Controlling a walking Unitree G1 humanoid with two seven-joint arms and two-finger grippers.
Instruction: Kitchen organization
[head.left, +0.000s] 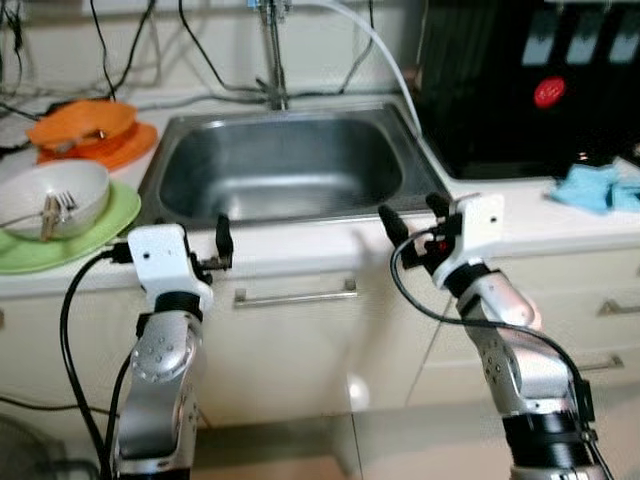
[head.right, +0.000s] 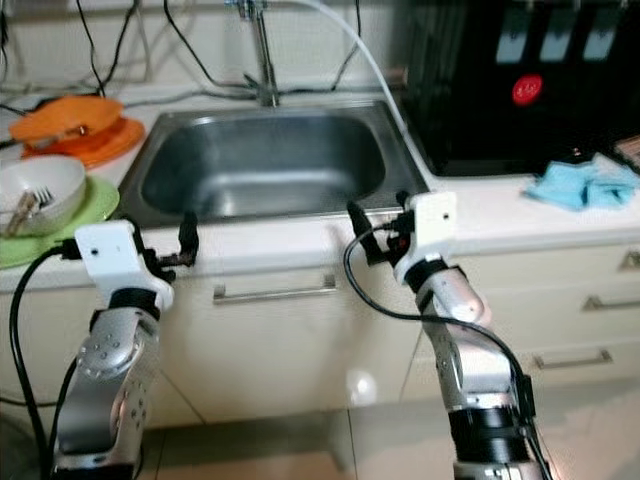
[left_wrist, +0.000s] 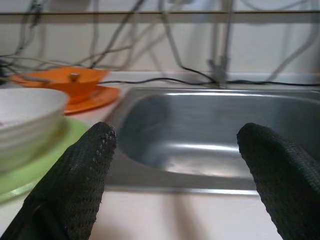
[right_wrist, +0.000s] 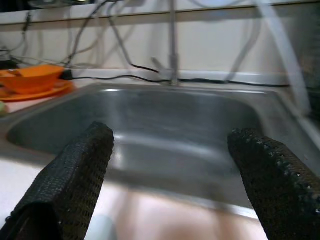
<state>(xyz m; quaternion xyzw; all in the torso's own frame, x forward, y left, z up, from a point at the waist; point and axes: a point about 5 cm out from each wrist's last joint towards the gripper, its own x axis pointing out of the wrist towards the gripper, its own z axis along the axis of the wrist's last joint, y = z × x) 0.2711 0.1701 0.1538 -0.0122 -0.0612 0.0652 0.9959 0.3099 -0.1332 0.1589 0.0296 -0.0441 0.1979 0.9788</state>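
At the left of the frame, a white bowl (head.left: 55, 197) with a fork (head.left: 62, 203) is seen on a green plate (head.left: 110, 222), with orange dishes (head.left: 92, 130) behind; nothing appears put away yet, so the task is judged barely begun. The left gripper (head.left: 222, 250) is held spread wide and empty at the counter's front edge, with the bowl near, to its left. The sink (head.left: 290, 165) lies centrally, unoccupied. The right gripper (head.left: 412, 222), equally wide and empty, is held at the sink's lower right. A blue cloth (head.left: 598, 186) is left at the far right.

You see a brushed metal sink (head.left: 285, 165) at twelve o'clock, a soft blue cloth (head.left: 598, 187) at two, and rough-textured black fingers (left_wrist: 80, 185).
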